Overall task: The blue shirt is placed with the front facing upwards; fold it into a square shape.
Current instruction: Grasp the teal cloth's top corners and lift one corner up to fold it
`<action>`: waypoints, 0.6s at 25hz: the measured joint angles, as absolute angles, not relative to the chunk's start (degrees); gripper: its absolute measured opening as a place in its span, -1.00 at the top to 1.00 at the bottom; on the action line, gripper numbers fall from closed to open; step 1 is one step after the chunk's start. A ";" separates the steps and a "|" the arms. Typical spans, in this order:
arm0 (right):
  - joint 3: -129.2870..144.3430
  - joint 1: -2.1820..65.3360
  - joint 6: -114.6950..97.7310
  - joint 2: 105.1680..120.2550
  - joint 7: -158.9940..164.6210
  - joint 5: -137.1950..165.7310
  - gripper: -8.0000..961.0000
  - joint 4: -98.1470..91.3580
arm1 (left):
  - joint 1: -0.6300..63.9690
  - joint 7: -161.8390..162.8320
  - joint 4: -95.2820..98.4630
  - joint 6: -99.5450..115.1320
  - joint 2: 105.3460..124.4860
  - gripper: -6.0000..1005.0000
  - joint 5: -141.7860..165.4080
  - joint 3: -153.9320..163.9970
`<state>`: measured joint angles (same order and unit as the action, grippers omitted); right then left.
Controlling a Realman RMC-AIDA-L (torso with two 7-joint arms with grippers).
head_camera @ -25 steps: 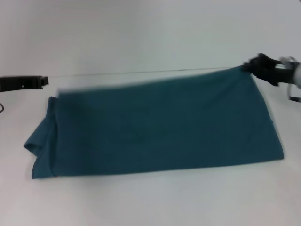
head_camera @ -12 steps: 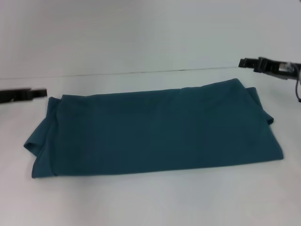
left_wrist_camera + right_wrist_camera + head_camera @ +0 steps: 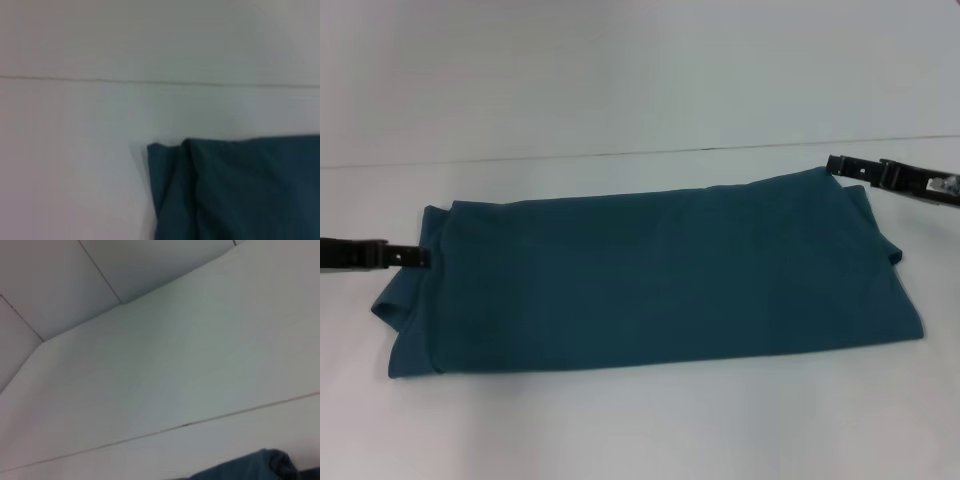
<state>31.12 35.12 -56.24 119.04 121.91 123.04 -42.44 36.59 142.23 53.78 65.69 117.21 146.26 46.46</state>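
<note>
The blue shirt point(image 3: 660, 275) lies flat on the white table point(image 3: 640, 430), folded into a long rectangle, plain teal side up. A sleeve sticks out at its near left corner. My left gripper point(image 3: 420, 256) is low at the shirt's left edge, its tip at the cloth. My right gripper point(image 3: 835, 163) hovers open just beyond the far right corner, holding nothing. The left wrist view shows a folded corner of the shirt point(image 3: 240, 190). In the right wrist view only a small bit of the shirt point(image 3: 250, 467) appears.
The table's far edge point(image 3: 620, 155) meets a pale wall behind the shirt. Bare tabletop runs in front of the shirt and on both sides.
My right gripper let go of the raised far right corner and the cloth dropped flat. The left gripper came down and nearer, from the far left corner to the shirt's left edge.
</note>
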 joint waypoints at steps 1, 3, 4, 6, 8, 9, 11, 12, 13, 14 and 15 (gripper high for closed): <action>31.12 34.96 -56.42 119.09 121.91 123.05 -0.79 -42.41 | 37.01 142.25 53.59 65.79 117.41 -0.63 147.16 46.72; 31.12 34.78 -56.74 119.19 121.90 123.05 -0.89 -42.40 | 37.77 142.47 53.41 65.76 117.81 -0.74 149.03 47.18; 31.11 34.67 -56.83 119.23 121.90 123.05 -0.94 -42.38 | 38.19 142.79 53.32 65.68 117.95 -0.76 150.14 47.27; 31.11 34.47 -57.09 119.26 121.89 123.07 -0.95 -42.29 | 39.11 143.48 52.56 65.43 118.03 -0.81 152.15 47.30; 31.12 34.36 -57.39 119.27 121.88 123.16 -0.96 -42.24 | 40.12 143.74 50.67 65.24 117.68 -0.86 153.02 47.21; 31.15 34.32 -57.48 119.28 121.88 123.21 -0.96 -42.24 | 40.64 143.74 49.26 65.02 117.27 -0.89 153.09 47.06; 31.22 34.23 -57.74 119.29 121.87 123.29 -0.96 -42.24 | 41.37 143.74 47.32 64.56 116.62 -0.88 153.15 46.78; 31.23 34.20 -57.87 119.29 121.87 123.31 -0.96 -42.24 | 41.54 143.74 46.86 64.30 116.49 -0.88 153.15 46.73; 31.26 34.18 -58.12 119.30 121.86 123.33 -0.96 -42.24 | 41.62 143.73 46.64 64.13 116.43 -0.88 153.12 46.72; 31.30 34.14 -58.31 119.27 121.85 123.35 -0.96 -42.24 | 41.68 143.70 46.45 63.82 116.37 -0.88 153.02 46.72; 31.30 34.14 -58.31 119.27 121.85 123.35 -0.96 -42.24 | 41.79 143.66 46.21 63.63 116.30 -0.88 152.97 46.72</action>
